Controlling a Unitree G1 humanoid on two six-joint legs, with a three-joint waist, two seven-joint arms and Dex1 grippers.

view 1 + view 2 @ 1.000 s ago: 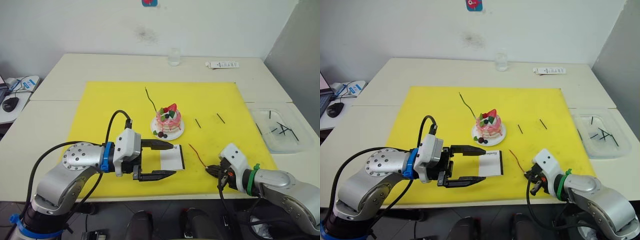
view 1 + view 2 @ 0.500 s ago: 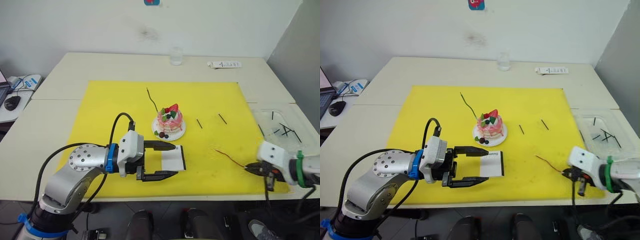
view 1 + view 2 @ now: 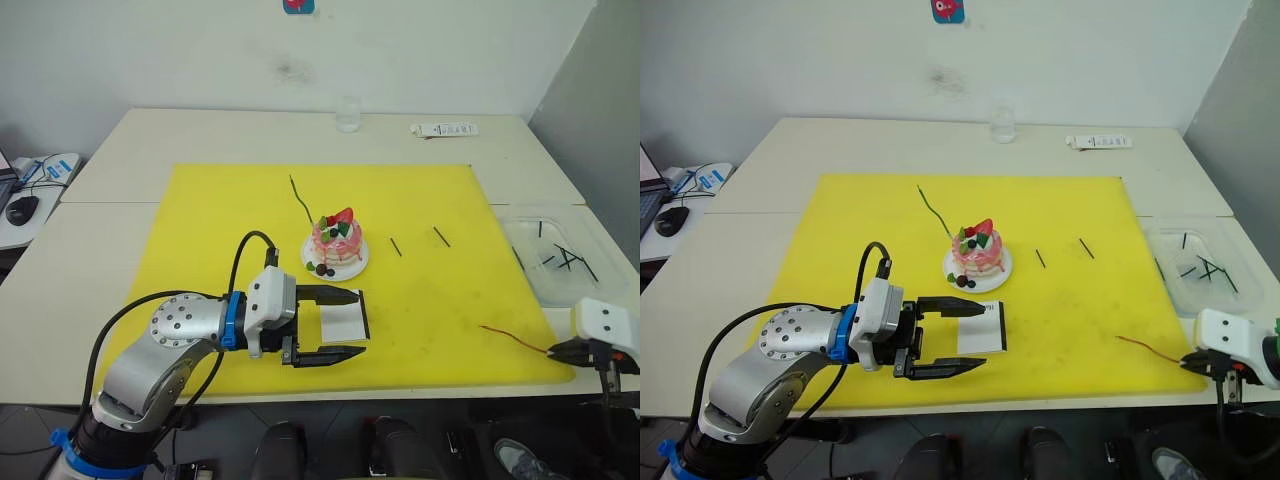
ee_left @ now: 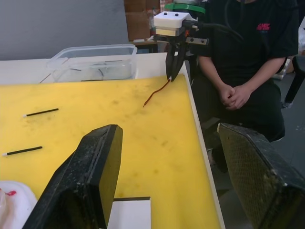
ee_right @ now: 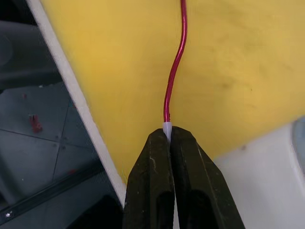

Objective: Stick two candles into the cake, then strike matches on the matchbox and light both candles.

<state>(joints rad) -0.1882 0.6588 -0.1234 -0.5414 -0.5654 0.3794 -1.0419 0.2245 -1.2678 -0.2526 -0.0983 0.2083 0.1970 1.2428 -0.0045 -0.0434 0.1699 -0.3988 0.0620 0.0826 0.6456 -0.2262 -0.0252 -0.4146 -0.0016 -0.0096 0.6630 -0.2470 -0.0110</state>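
Observation:
The pink cake [image 3: 338,241] sits on its white plate mid-mat. A green candle [image 3: 301,200] slants from the mat to the cake's left side. The white matchbox [image 3: 345,321] lies flat in front of the cake, between the spread fingers of my open left gripper [image 3: 356,323], which do not touch it. My right gripper [image 3: 553,351] is at the mat's front right corner, shut on the pale end of the red candle [image 5: 174,81], whose free end trails over the mat [image 3: 505,332]. Two black matches [image 3: 396,246] [image 3: 441,236] lie right of the cake.
A yellow mat [image 3: 220,230] covers the table. A clear tray [image 3: 600,290] holding several black matches stands at the right. A glass [image 3: 347,113] and a white tube [image 3: 445,129] are at the back. A seated person [image 4: 243,62] is beyond the table's right edge.
My right gripper has swung to the right, dragging the red candle from beside the matchbox to the mat's front right corner. The left gripper has stayed open around the matchbox.

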